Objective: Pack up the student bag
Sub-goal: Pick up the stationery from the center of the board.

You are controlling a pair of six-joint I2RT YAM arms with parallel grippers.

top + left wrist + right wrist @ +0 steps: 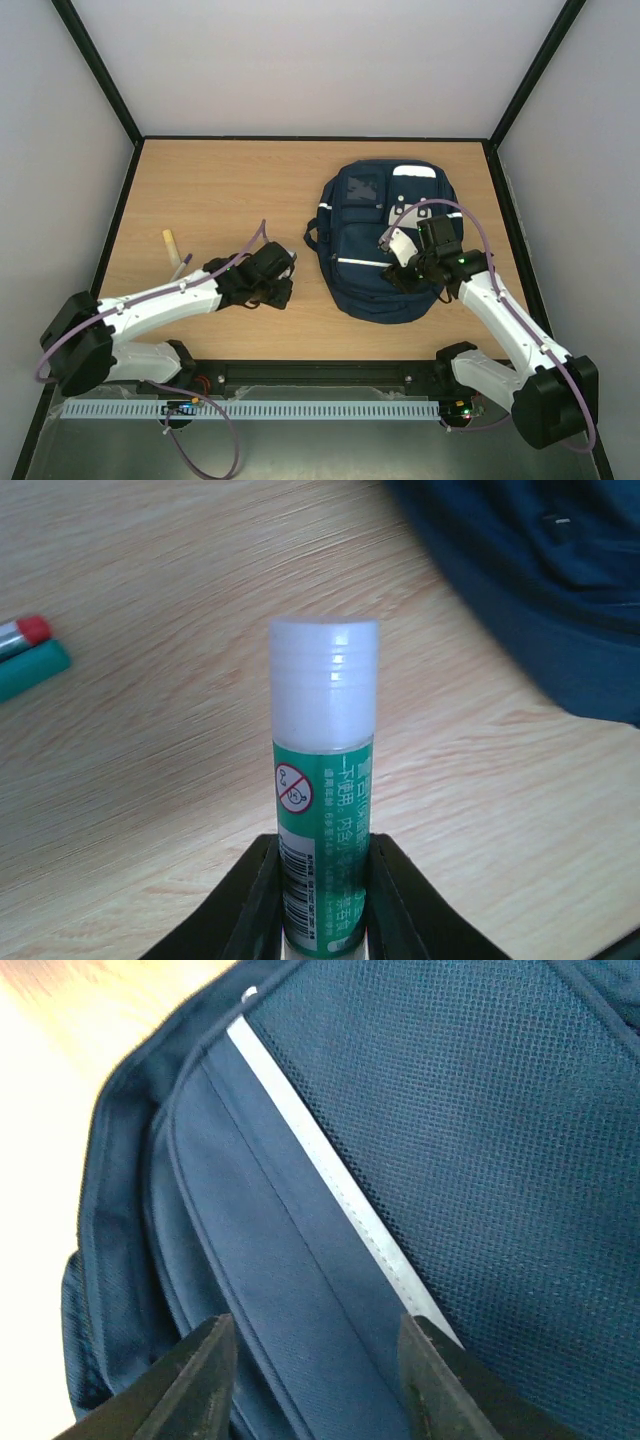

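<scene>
The student bag [372, 210] is a navy backpack with white stripes, lying flat at the table's right centre. My left gripper [322, 858] is shut on a green glue stick [323, 730] with a translucent white cap, held over the wood just left of the bag [560, 590]. In the top view this gripper [283, 290] sits near the bag's lower left corner. My right gripper [315, 1332] is open and empty, close above the bag's fabric [500, 1110] beside a white stripe [330, 1190]. In the top view it [402, 272] hovers over the bag's near part.
A pale yellow stick-like item [172, 247] lies on the table at the left. A red-capped pen [22, 635] and a teal pen [32, 670] lie on the wood left of the glue stick. Pale walls edge the table.
</scene>
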